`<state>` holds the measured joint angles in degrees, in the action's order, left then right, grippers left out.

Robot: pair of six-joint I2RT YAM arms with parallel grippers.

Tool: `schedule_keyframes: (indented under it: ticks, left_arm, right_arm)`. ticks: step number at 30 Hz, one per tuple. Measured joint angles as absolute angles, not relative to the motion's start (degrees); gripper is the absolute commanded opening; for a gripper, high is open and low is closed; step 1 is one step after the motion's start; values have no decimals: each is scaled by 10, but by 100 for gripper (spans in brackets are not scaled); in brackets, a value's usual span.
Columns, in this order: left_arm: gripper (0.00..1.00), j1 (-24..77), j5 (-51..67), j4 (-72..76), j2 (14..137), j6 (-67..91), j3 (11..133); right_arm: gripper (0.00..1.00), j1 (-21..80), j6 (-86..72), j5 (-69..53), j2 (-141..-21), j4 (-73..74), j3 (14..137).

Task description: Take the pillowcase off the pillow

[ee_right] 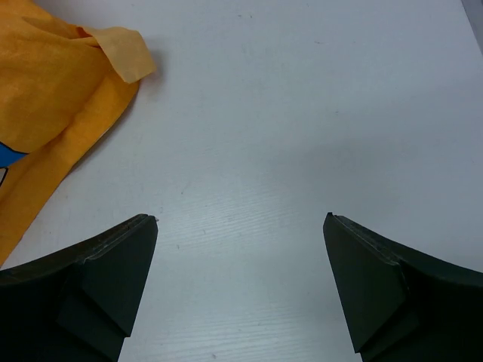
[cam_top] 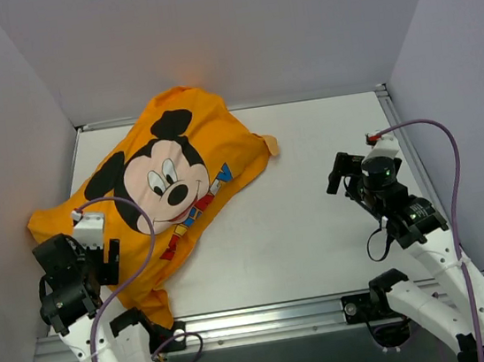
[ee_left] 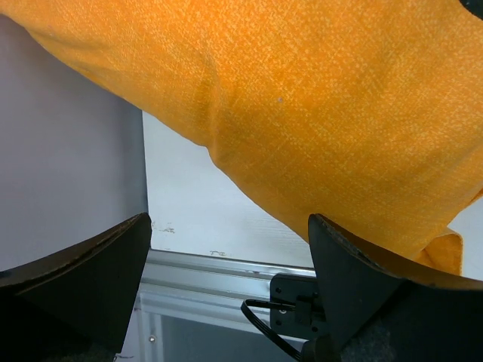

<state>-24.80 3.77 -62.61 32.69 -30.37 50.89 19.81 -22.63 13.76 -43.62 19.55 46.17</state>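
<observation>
Our left claw [cam_top: 108, 263] stands wide open and holds nothing. In the left wrist view, the gap between its fingertips [ee_left: 229, 222] shows mostly bare white table, with a sloping edge of the pillowcase [ee_left: 317, 105] above. The orange cloth lies just ahead of this claw and spreads away from it towards the far wall [cam_top: 222, 32]. We cannot tell whether the cloth touches the right-hand finger [ee_left: 362, 286]. The side wall [ee_left: 68, 166] stands close on this claw's outer side, and the metal rail [ee_left: 219, 265] of the near table edge runs just below the fingers, so room here is tight.

The pillowcase [cam_top: 172, 190] bulges, printed face up, and lies slantwise. The pillow is hidden under the fabric.

Our right claw [cam_top: 341, 175] is also spread wide and grips nothing. It hangs over the bare table [ee_right: 302, 113], with open white surface ahead of it and between its fingertips [ee_right: 240, 219]. The nearest cloth is a loose corner flap [ee_right: 124, 53], ahead of this claw and to its left, well apart from it.
</observation>
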Motion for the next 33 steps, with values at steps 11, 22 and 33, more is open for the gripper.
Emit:
schedule_keyframes:
  ticks: [11,22,33]
  left_arm:
    - [94,-245,170,-656,425,-319,659]
    - [94,-106,128,-560,873,-269,887]
    - [2,-102,179,-581,1095,-251,1038]
  right_arm:
    - [100,198,-227,137,-448,195,462]
    - [100,198,-234,107,-555,165,479]
    - [100,199,-240,64,-665,121,502]
